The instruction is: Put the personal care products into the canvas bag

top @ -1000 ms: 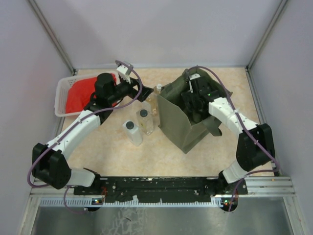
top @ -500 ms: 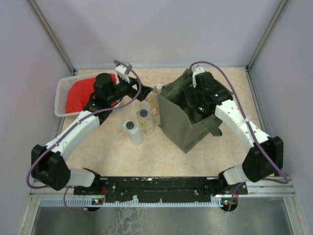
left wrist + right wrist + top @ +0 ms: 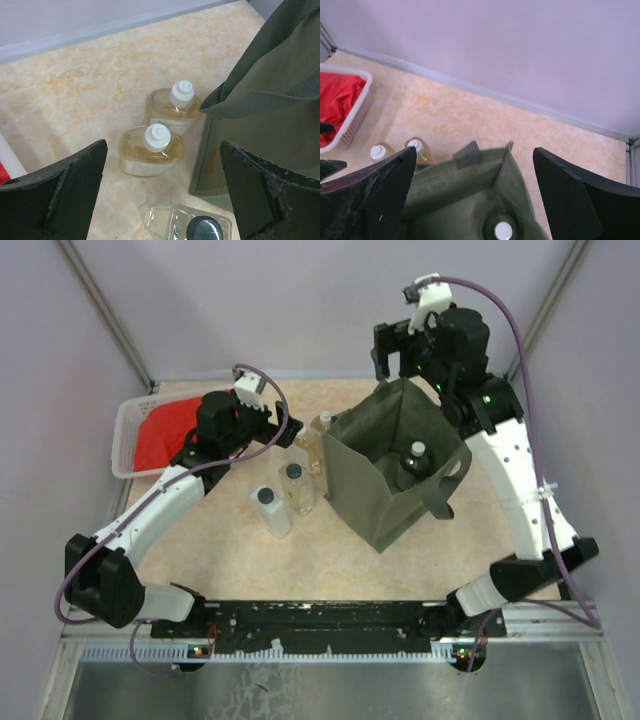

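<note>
On the marble-patterned table of a two-arm robot cell, the olive canvas bag stands upright with its mouth open and one white-capped bottle already inside. A white lattice basket holding a red cloth sits well apart at the far left. The right gripper hangs high above the bag's far rim, fingers spread wide and empty. The left gripper, also spread and holding nothing, hovers low over the bottles that wait just left of the bag. Those are two amber bottles with white caps, close together and seemingly touching, the farther one just beside the bag's wall. A clear bottle with a black cap and a white bottle with a dark-grey cap stand nearer the arm bases. The task looks barely begun, and a pick by the right arm appears to be the step in hand. The likeliest trouble is crowding, since jaws this wide could close on both amber bottles at once or tip the neighbour. A finger could also catch the soft bag wall or its handle and drag the bag over.
</note>
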You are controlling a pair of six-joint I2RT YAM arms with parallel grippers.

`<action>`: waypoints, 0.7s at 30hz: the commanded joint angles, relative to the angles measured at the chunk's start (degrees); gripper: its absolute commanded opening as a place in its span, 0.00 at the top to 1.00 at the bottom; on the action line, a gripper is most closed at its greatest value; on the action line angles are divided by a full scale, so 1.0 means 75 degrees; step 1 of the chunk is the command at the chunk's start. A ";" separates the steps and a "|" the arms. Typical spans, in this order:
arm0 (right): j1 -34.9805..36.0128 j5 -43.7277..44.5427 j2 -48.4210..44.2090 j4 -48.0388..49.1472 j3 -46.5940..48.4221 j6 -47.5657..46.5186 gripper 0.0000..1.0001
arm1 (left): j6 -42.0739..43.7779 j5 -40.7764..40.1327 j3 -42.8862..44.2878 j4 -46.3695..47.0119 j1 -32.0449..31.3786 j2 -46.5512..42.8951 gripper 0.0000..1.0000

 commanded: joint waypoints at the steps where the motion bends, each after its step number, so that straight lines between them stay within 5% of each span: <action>1: 0.0039 -0.0863 0.1911 -0.0655 0.1937 -0.0402 0.01 | 0.0056 -0.0195 0.0073 -0.0313 -0.0039 0.0059 0.00; 7: 0.0098 -0.1300 0.3917 -0.1665 0.4097 -0.1655 0.01 | -0.0160 -0.0410 -0.0292 -0.0418 -0.0043 -0.0167 0.00; 21: 0.0505 -0.2194 0.5017 -0.2299 0.4079 -0.2737 0.01 | -0.0110 -0.0553 -0.0848 -0.0352 -0.0045 -0.0477 0.00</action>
